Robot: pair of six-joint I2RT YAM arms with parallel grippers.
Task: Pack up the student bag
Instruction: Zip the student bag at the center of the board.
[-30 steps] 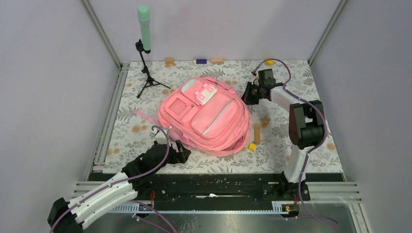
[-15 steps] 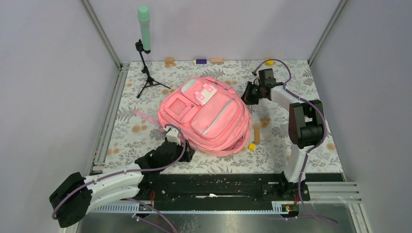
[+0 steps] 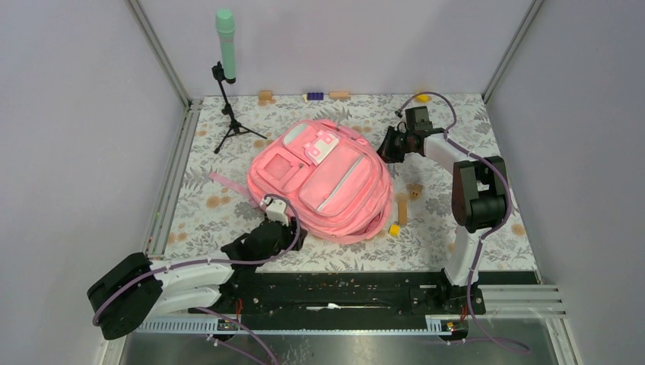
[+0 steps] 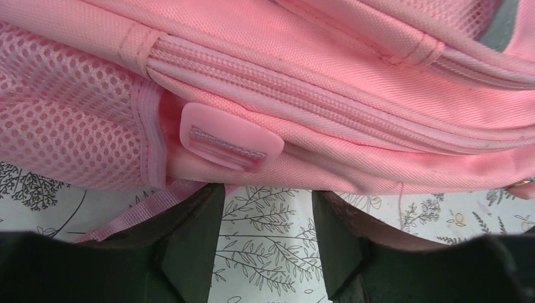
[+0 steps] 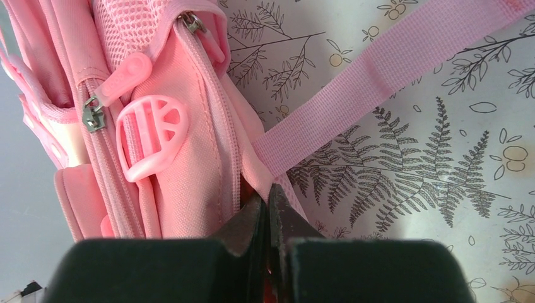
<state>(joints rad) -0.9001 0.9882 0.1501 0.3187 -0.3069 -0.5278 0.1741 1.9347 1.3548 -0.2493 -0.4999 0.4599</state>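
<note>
Top external view: the student bag (image 3: 327,182) lies flat in the middle of the floral table (image 3: 487,129), front pockets up. My left gripper (image 4: 266,194) sits at its near left edge, jaws partly apart with only tablecloth between them (nothing held). My right gripper (image 5: 268,196), at the bag's far right corner, is pinched tight on its fabric beside a strap (image 5: 391,69).
</note>
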